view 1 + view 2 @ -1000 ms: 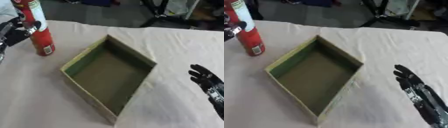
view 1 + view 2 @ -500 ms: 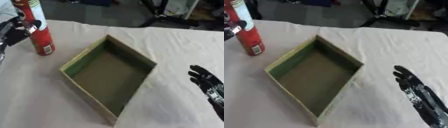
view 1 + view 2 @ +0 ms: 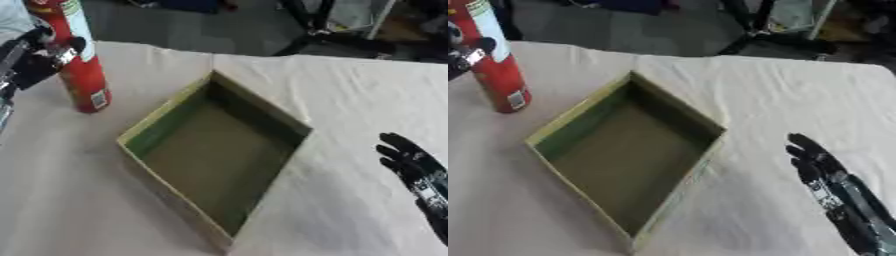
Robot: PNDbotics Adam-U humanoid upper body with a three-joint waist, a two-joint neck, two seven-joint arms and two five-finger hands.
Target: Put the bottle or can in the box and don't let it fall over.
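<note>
A tall red can [image 3: 80, 65] with a white label stands upright on the desk [image 3: 350, 95], at about 10 o'clock from the box [image 3: 214, 150]. It is outside the box, near its left corner but apart from it. Its base rests on the pale cloth that covers the desk.

The left hand [image 3: 31, 62] comes in from the left edge and is at the can's middle part. Its black fingers [image 3: 52, 42] are open at the can's side and do not grasp it; a silver part of the hand lies against the red body.

The box is open at the top, with yellowish rims and a dark green inside. It lies turned like a diamond, with 1 corner toward 12 o'clock and 1 toward 6 o'clock. Nothing lies in it.

The right hand [image 3: 820, 165] rests at about 4 o'clock from the box, well apart from it. Its fingers are straight and released, pointing toward 11 o'clock, and they hold nothing.
</note>
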